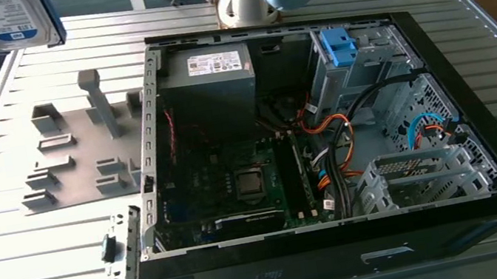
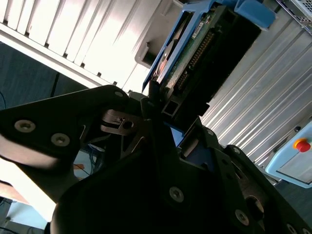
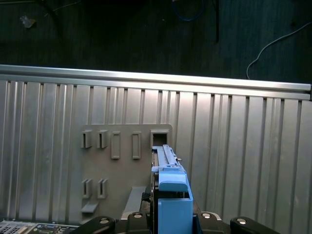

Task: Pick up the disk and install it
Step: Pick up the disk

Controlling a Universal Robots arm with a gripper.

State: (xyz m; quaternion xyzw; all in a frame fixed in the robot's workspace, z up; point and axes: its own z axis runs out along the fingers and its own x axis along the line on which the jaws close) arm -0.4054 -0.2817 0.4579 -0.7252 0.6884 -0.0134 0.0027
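The disk (image 1: 11,23), a silver-grey drive with a white and blue label in a blue carrier frame, hangs high over the table's far corner at the exterior view's left. In the second wrist view my gripper (image 2: 165,109) is shut on the disk (image 2: 195,48), whose connector edge and blue frame stick out past the fingers. The first wrist view looks along the disk (image 3: 170,190) edge-on, over the grey slotted fixture (image 3: 122,161). The open computer case (image 1: 147,163) lies on the table away from the disk, toward the exterior view's right.
Inside the case are a grey power supply (image 1: 206,64), a motherboard (image 1: 236,186), orange and black cables (image 1: 338,140) and a drive cage with a blue bracket (image 1: 339,46). The grey fixture (image 1: 80,151) stands beside the case. A pendant with a red button (image 2: 302,145) lies off the table.
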